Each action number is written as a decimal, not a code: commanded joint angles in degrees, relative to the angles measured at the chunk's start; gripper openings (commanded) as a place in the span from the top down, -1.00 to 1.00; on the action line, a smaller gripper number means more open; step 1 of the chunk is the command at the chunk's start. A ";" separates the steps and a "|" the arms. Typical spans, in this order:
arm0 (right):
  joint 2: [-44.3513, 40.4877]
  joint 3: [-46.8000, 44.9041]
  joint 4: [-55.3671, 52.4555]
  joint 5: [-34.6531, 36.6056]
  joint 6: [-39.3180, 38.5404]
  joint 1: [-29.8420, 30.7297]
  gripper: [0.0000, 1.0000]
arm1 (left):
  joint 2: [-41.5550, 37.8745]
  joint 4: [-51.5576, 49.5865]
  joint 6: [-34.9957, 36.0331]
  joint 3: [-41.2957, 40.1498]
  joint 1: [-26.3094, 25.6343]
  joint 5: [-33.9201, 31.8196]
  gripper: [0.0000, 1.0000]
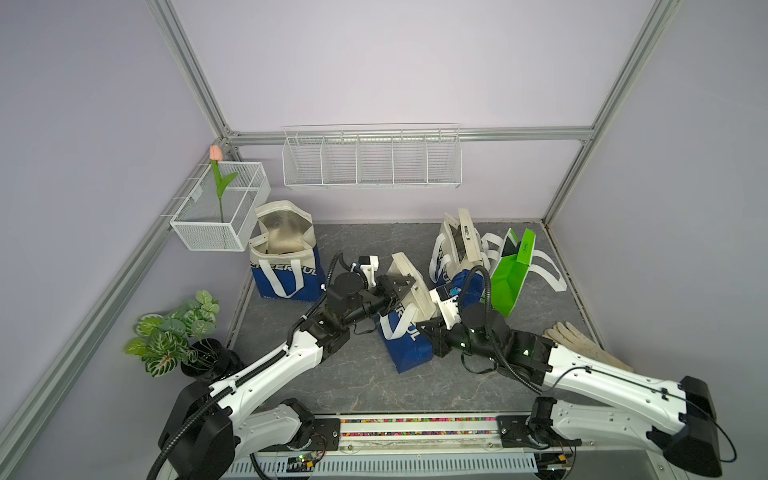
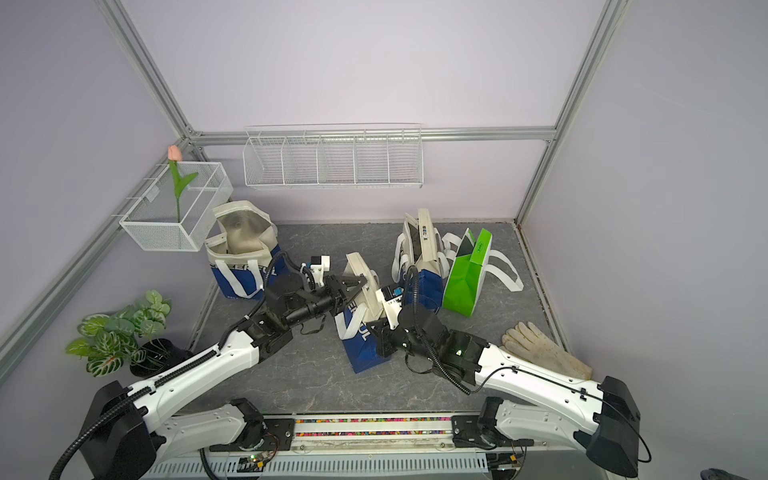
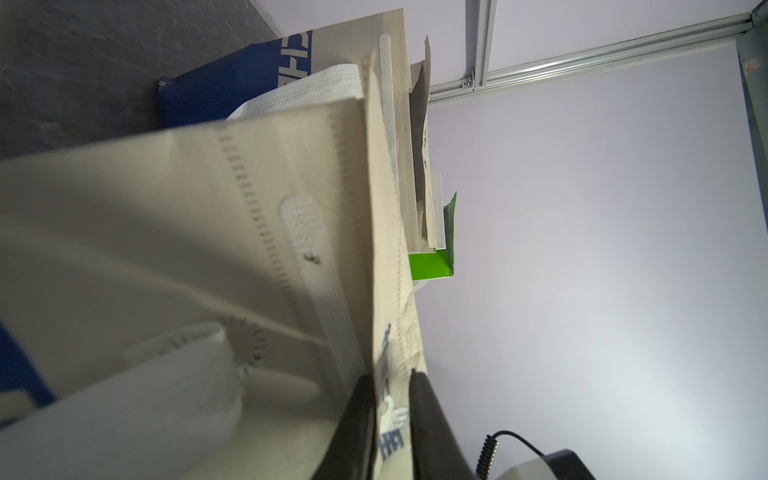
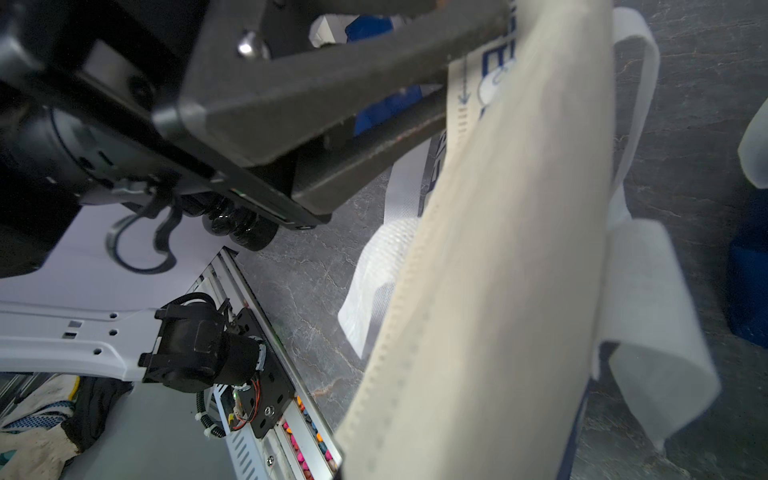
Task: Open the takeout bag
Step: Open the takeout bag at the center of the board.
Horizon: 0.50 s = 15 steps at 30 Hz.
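The takeout bag (image 1: 409, 353) (image 2: 361, 353), blue below and cream on top with white handles, stands tilted in the middle of the grey table. My left gripper (image 1: 401, 291) (image 2: 353, 291) comes in from the left at the bag's cream top flap. In the left wrist view its two black fingers (image 3: 357, 415) lie close on either side of the flap's printed edge (image 3: 392, 415). My right gripper (image 1: 426, 328) (image 2: 376, 328) presses against the bag's right side, shut on the bag. In the right wrist view the cream flap (image 4: 498, 270) runs to the bottom edge and hides the right jaws. The left gripper (image 4: 469, 70) shows there too.
An open blue-and-cream bag (image 1: 286, 266) stands at the back left. An open one (image 1: 457, 253) and a green bag (image 1: 509, 282) stand at the back right. A white glove (image 1: 582, 343) lies at the right, a potted plant (image 1: 178, 332) at the left. Wire baskets (image 1: 220, 208) (image 1: 372, 160) hang on the walls.
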 commanded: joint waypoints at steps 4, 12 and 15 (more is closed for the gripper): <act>-2.20 -0.60 -0.26 -0.77 0.24 -0.65 0.86 | 4.57 10.70 3.39 1.41 -0.34 -0.68 0.56; -3.60 -2.10 -0.21 -1.00 1.15 -1.91 0.86 | 6.91 11.28 2.83 3.29 -0.51 0.13 1.00; -3.98 -1.69 -0.85 -0.69 1.28 -2.41 0.86 | 5.00 6.85 3.51 3.18 -0.93 -0.48 1.00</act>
